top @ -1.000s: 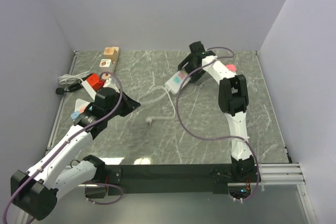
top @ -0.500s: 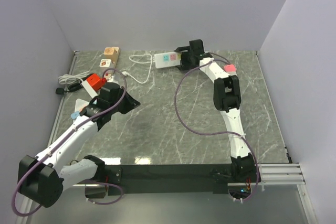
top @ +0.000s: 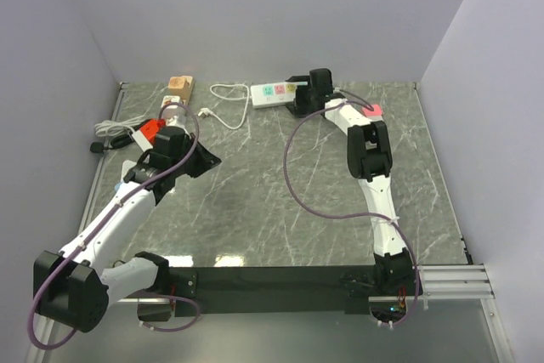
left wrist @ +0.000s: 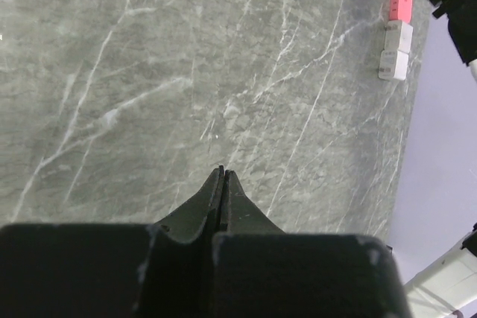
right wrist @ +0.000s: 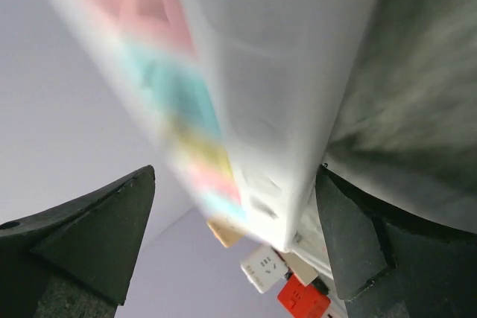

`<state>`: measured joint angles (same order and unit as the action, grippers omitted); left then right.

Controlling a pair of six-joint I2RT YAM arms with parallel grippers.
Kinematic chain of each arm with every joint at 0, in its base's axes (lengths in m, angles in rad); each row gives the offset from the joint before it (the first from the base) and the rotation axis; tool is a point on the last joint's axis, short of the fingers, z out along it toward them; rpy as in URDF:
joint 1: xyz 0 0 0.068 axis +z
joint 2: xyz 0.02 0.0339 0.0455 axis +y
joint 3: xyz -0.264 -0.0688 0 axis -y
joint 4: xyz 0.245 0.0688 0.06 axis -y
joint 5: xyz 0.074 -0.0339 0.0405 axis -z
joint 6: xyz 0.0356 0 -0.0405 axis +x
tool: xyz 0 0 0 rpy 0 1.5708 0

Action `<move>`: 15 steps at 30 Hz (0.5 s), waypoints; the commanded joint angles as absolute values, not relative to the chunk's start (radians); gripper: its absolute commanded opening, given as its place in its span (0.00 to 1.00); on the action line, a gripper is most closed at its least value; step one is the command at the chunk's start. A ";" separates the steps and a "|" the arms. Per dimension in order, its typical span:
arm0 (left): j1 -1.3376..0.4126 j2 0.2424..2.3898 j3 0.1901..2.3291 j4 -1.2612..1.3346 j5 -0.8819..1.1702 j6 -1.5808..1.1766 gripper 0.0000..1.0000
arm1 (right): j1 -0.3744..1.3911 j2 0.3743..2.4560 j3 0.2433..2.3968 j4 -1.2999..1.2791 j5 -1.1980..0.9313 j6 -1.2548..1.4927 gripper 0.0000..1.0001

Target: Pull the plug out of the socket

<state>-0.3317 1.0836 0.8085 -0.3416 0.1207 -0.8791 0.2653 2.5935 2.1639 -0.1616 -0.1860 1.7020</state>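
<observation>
The plug point(top: 135, 137), a small white piece, lies loose to the right of a red socket block point(top: 152, 129) at the table's left side. That red block point(right wrist: 302, 299) also shows small in the right wrist view. My left gripper point(top: 204, 161) hovers to the right of the block, off the plug, and its fingers point(left wrist: 222, 172) are shut on nothing over bare marble. My right gripper point(top: 296, 96) is at the back wall. It stands open point(right wrist: 235, 176) around a blurred white power strip point(right wrist: 268, 87), with a gap at the left finger point(right wrist: 97, 236).
The white power strip point(top: 272, 93) lies along the back wall, and its white cord point(top: 225, 104) loops to the left. A wooden socket block point(top: 178, 84), a coiled cord bundle point(top: 111, 129) and a black end piece point(top: 96, 147) lie at the left. Pink and white adapters point(left wrist: 395, 35) sit by the right arm.
The right gripper has carried the white power strip from mid-table to the back wall, and its jaws have widened. The left gripper has drawn slightly back and left, still shut.
</observation>
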 commanded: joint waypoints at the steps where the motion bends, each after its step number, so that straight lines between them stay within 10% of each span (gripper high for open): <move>1: -0.304 1.052 0.835 -0.314 0.164 -0.844 0.01 | 0.245 2.468 2.094 -0.019 -0.189 1.688 0.95; 15: -0.140 1.012 0.860 -0.360 0.135 -0.833 0.05 | 0.255 2.202 1.716 0.472 -0.484 1.506 0.97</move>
<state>-0.2031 1.0103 0.8101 -0.3466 0.1593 -0.8532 0.2417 2.4180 1.8427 0.2996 -0.3504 1.6375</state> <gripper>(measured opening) 0.039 0.971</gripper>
